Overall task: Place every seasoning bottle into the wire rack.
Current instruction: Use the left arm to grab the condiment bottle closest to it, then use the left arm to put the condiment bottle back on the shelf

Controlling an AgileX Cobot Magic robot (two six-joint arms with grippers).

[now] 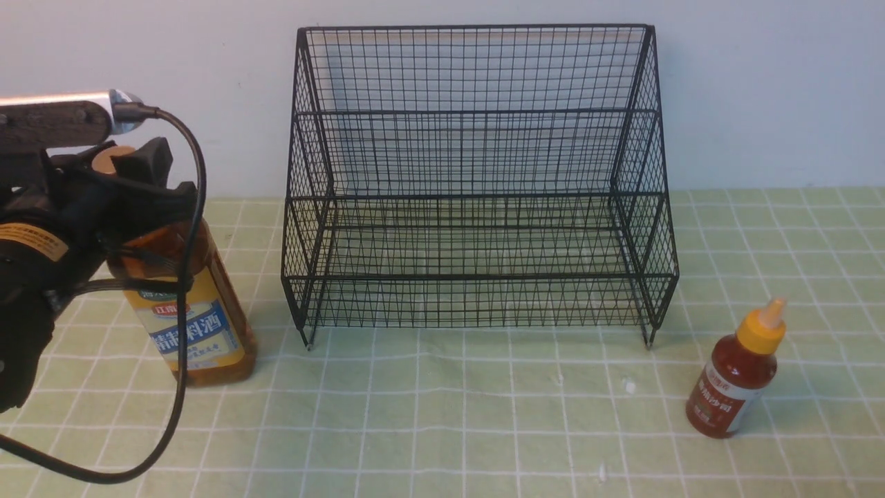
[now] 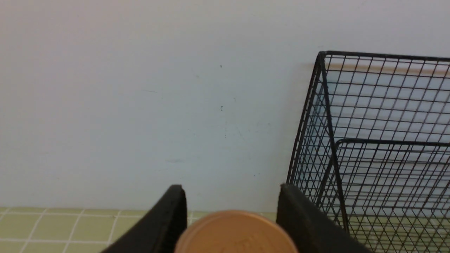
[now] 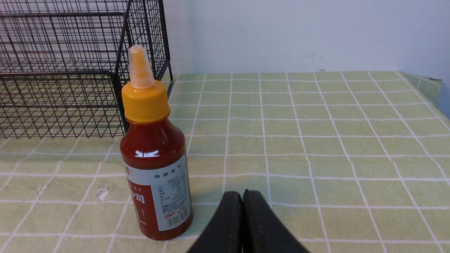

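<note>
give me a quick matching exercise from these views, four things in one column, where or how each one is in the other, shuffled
1 amber bottle
2 red sauce bottle
3 wire rack
4 right pincer

a tips pressed shut
b standing free on the cloth, right of the rack
c cap between the fingers of the left pincer
d tiers bare, against the wall

Pairs: 1-c, 2-b, 3-d, 4-a

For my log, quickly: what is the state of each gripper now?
Left gripper: around the amber bottle at its cap, gripping it.
Right gripper: closed, empty.
</note>
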